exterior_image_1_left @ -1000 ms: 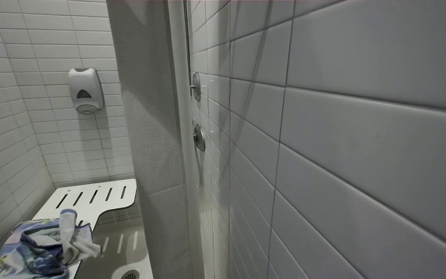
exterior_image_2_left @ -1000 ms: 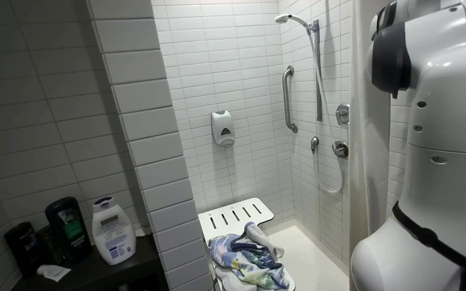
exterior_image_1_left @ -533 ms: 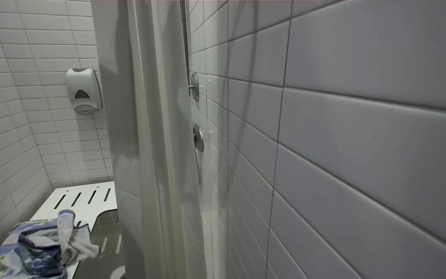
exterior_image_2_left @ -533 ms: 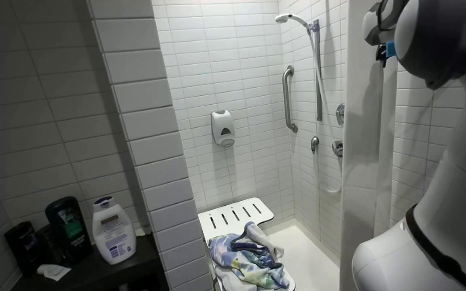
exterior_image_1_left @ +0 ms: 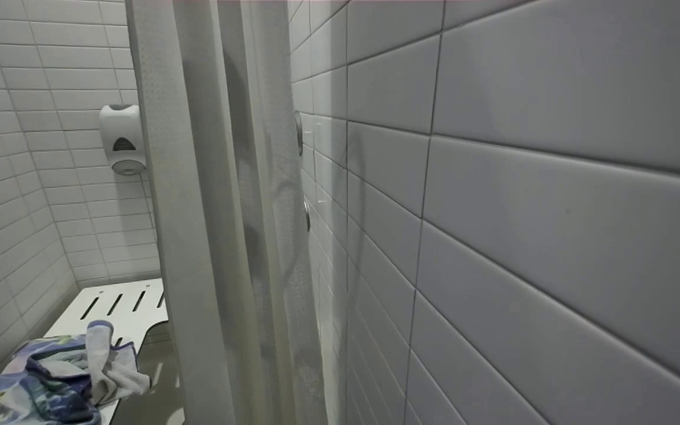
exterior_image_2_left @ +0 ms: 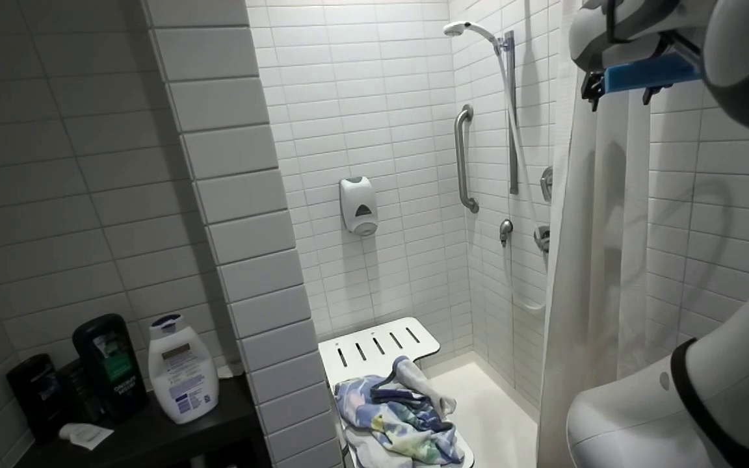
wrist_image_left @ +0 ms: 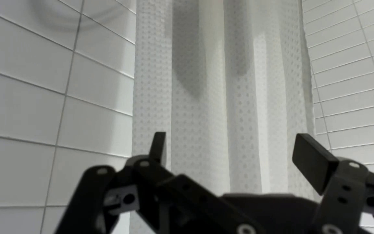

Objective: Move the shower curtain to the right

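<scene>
The shower curtain (exterior_image_1_left: 228,212) is a tall white sheet hanging in vertical folds against the tiled wall. It also shows in an exterior view (exterior_image_2_left: 599,260) beside the robot arm, and in the wrist view (wrist_image_left: 214,107) it fills the middle, with dotted texture. My gripper (wrist_image_left: 233,152) is open in the wrist view, with its black fingers far apart. The curtain's folds show in the gap and beyond the fingertips; nothing is pinched. In an exterior view the wrist (exterior_image_2_left: 641,26) is at the top right, close to the curtain's upper part; the fingertips are not clear there.
A tiled wall (exterior_image_1_left: 523,206) stands right beside the curtain. A white slotted bench (exterior_image_2_left: 378,344) carries a colourful towel (exterior_image_2_left: 400,416). A soap dispenser (exterior_image_2_left: 358,207), grab bar (exterior_image_2_left: 462,159) and shower hose (exterior_image_2_left: 517,143) are on the walls. Bottles (exterior_image_2_left: 183,370) stand on a dark shelf (exterior_image_2_left: 153,435).
The arm has swung away to the right and its wrist has come into view at the top. The curtain has spread wider, its free edge moving left over the dispenser and bench.
</scene>
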Controlling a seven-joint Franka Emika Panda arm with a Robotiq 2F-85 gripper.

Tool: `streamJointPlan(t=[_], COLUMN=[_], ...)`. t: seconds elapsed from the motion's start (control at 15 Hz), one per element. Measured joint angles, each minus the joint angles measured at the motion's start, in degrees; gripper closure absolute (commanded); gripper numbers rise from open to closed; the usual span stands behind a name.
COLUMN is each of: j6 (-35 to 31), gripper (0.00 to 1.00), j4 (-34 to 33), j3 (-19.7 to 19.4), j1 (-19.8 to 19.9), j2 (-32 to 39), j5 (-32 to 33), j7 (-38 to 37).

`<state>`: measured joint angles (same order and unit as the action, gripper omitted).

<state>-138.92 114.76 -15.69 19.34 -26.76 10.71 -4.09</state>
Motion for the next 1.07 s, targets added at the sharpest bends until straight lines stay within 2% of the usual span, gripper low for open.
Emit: streamJointPlan(t=[0.2,0.47,0.73,1.07], j6=[3.0,12.2,18.7,20.2], gripper=[0.00,0.00,0.00,0.00], j4=[-0.7,-1.7,-1.5,0.9], j3=[-0.8,-1.1,1.3,4.9], j1=[-0.3,-2.9,-5.3,-7.7], j2=[0.5,0.5,0.4,0.8], j5=[-1.4,-3.4,-2.1,1.3], j7=[1.7,8.1,11.5,14.1])
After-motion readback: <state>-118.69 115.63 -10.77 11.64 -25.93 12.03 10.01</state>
